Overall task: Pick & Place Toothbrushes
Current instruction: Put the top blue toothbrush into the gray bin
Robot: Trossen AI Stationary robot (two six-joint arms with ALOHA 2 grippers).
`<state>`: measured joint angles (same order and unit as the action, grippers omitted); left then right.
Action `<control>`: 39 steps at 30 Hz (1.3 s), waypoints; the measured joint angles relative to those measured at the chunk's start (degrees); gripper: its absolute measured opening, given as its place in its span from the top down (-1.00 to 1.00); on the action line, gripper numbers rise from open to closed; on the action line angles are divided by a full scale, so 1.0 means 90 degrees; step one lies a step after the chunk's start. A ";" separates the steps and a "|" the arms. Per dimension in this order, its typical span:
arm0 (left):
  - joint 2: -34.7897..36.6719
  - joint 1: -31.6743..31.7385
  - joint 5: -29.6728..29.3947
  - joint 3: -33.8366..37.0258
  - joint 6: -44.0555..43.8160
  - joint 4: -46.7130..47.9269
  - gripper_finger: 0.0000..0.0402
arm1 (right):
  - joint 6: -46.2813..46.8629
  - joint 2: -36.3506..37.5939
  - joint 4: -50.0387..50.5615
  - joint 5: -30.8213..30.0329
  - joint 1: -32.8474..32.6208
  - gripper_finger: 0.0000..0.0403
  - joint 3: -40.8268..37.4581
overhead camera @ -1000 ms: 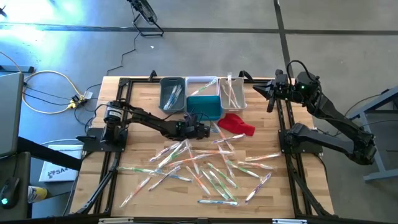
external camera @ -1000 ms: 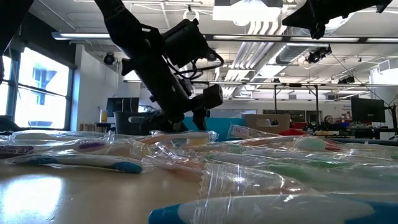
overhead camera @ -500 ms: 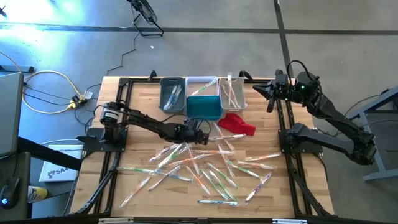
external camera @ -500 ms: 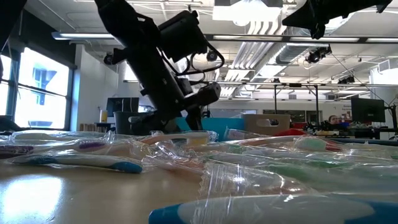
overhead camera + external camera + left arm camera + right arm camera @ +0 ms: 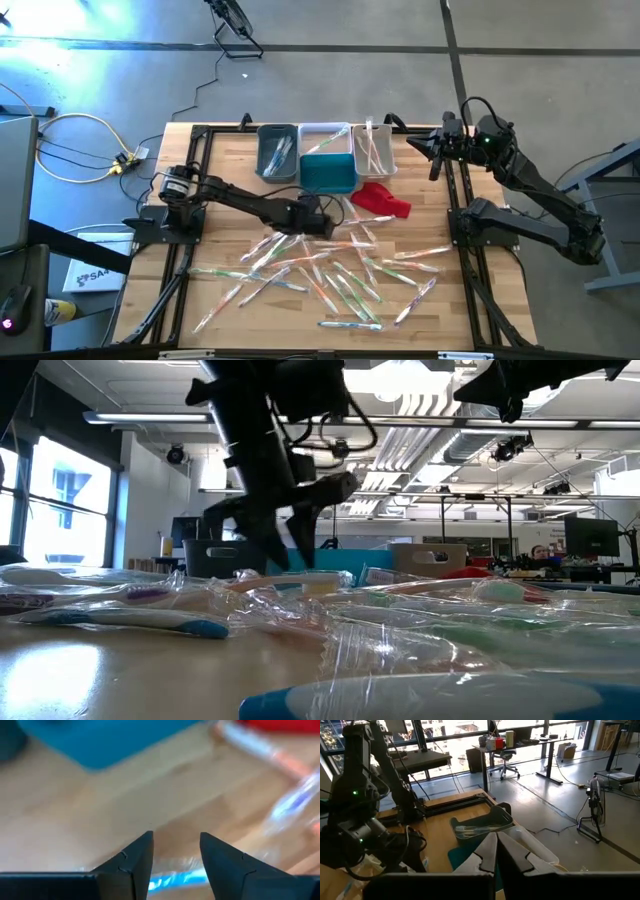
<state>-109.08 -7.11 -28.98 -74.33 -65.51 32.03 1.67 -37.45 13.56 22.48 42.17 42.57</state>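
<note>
Several wrapped toothbrushes (image 5: 335,272) lie loose on the table's near half, and they fill the foreground of the low view (image 5: 300,610). My left gripper (image 5: 322,228) (image 5: 280,563) hangs open over the far edge of that pile, fingers pointing down. In its wrist view the left gripper (image 5: 176,839) stands just above a blue-handled toothbrush (image 5: 175,879), not touching it. An orange toothbrush (image 5: 270,750) lies farther off. My right gripper (image 5: 432,152) (image 5: 496,849) waits shut, raised over the table's far right part.
A row of bins stands at the far edge: a grey bin (image 5: 277,152), a white bin (image 5: 322,134), a teal bin (image 5: 328,174) (image 5: 100,740) and a pale bin (image 5: 372,150), some holding toothbrushes. A red cloth (image 5: 384,200) lies beside the teal bin. Bare wood shows on the table's left.
My left gripper has moved a little toward the table's near edge and up, away from the teal bin and toward the toothbrush pile. It has turned but still slants down. The toothbrushes have stayed in place.
</note>
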 joint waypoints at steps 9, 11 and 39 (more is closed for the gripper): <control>0.0007 0.0209 -0.0514 -0.0749 0.1211 -0.0013 0.21 | 0.0000 0.0000 0.0005 0.0007 0.0001 0.98 0.0000; 0.0007 0.0313 -0.0423 -0.0944 0.1647 -0.0030 0.21 | 0.0000 0.0000 0.0005 0.0012 0.0001 0.98 0.0000; 0.0022 0.0596 0.0781 -0.2195 0.4476 -0.0197 0.21 | -0.0050 0.0001 0.0716 0.0002 0.0000 0.98 0.0000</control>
<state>-108.88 -1.75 -21.95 -94.08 -25.22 30.26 1.22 -37.45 20.01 22.50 42.16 42.57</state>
